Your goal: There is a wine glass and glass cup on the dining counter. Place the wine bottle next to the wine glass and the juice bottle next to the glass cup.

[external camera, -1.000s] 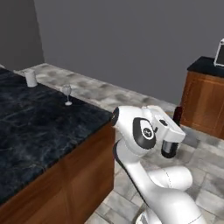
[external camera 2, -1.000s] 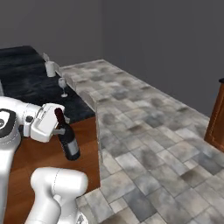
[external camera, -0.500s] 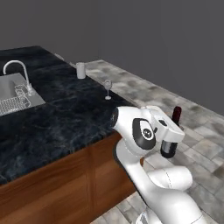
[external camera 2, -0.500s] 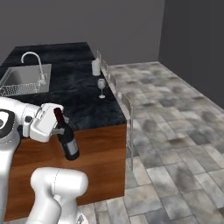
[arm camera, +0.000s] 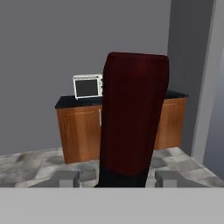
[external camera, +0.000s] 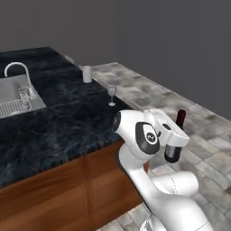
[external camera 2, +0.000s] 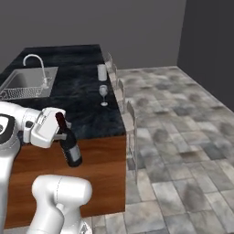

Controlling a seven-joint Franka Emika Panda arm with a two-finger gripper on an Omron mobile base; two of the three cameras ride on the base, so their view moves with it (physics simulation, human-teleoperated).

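Hand (external camera 2: 58,132) clamping wine bottle (external camera 2: 68,142), label unreadable

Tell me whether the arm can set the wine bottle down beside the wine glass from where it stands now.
Probably not. The gripper holds the wine bottle off the near edge of the dining counter, and the marbled top between it and the wine glass looks bare, but the reach across looks too long.

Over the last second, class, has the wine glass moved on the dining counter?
No. The wine glass keeps its place at the dining counter edge, just nearer than the glass cup; the camera shifted, not the glass.
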